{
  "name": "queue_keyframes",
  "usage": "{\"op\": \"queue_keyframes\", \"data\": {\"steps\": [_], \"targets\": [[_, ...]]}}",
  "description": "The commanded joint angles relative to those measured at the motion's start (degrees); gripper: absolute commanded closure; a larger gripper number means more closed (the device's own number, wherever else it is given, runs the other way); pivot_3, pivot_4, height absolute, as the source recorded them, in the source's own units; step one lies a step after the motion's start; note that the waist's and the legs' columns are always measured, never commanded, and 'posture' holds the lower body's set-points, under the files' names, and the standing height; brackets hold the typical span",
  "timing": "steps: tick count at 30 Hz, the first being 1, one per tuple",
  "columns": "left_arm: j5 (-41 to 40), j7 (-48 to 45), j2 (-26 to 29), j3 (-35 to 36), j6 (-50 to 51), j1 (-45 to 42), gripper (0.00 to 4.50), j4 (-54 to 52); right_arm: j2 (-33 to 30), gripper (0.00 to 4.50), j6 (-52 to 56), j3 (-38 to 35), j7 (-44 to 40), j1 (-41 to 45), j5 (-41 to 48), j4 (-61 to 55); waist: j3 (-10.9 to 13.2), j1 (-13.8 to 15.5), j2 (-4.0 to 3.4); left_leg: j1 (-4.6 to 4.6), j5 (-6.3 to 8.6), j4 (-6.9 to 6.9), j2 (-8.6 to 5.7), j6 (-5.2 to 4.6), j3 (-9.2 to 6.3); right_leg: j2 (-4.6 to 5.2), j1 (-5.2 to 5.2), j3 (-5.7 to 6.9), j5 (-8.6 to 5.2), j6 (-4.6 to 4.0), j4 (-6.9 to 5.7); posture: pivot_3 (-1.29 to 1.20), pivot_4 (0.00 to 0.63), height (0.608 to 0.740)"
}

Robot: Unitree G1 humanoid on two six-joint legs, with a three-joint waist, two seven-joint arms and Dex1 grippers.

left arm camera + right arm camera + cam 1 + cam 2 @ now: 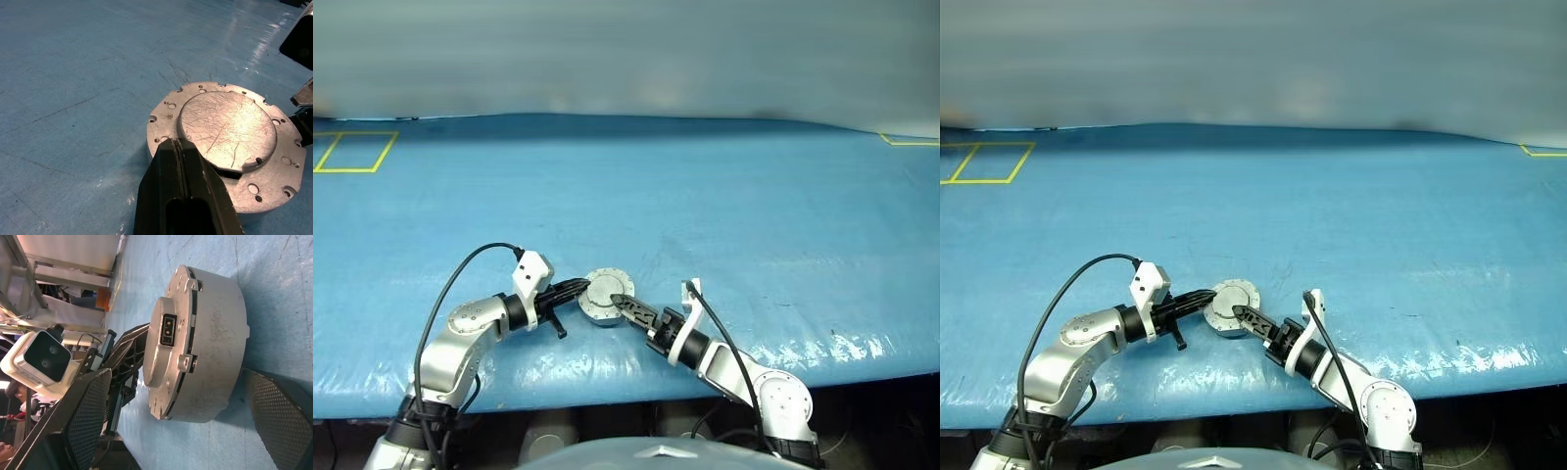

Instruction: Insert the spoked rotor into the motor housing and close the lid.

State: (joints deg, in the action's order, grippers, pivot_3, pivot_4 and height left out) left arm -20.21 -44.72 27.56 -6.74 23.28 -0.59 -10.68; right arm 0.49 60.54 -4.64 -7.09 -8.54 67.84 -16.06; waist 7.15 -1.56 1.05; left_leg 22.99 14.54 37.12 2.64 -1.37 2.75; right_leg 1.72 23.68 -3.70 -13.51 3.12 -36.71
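Lower centre of the head view: round silver-grey metal motor housing [604, 297] resting on the blue table sheet [724, 215], between both arms.
Lid: plain grey disc lid with raised centre [227, 128], seated flat over the housing; a thin dark seam shows at its rim in the right wrist view, so full closure looks unconfirmed.
Rotor: presumably inside; cannot tell.
Left gripper [579, 288]: black fingers pressed together, tips on the lid's near edge, holding nothing.
Right gripper [625, 305]: jaws spread wide, mesh-faced pads [88, 416] standing either side of the housing wall, apart from it.
Step in hand: judged to be pressing the lid home.
Technique: keep the left tips pushing straight down on the rim; brace the housing wall with the right pads so it does not slide.
Risk: off-centre pressure may tilt the lid.
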Motion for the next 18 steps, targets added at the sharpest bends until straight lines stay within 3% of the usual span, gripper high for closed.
{"op": "queue_keyframes", "data": {"steps": [1, 18], "targets": [[0.83, -0.11, 0.36, -1.22, 1.3, 1.1, 4.5, 0.4, 0.0, 0.04, 0.38, -0.55, 0.63, -1.13, 1.81, 0.59, 0.0, 0.0, 0.0, 0.0, 0.0, 0.0, 0.0, 0.0, 0.0, 0.0, 0.0, 0.0, 0.0, 0.0, 0.0, 0.0, 0.15, 0.74], [1.3, -0.24, 0.55, -1.36, 0.8, 0.92, 4.5, 0.95, -0.77, 0.04, -0.31, -0.29, 1.61, -1.85, 2.7, 2.73, 0.0, -0.04, 0.0, 0.01, 0.01, -0.02, 0.0, 0.0, -0.01, 0.03, 0.01, 0.0, -0.01, 0.01, 0.02, 0.0, 0.15, 0.74]]}}
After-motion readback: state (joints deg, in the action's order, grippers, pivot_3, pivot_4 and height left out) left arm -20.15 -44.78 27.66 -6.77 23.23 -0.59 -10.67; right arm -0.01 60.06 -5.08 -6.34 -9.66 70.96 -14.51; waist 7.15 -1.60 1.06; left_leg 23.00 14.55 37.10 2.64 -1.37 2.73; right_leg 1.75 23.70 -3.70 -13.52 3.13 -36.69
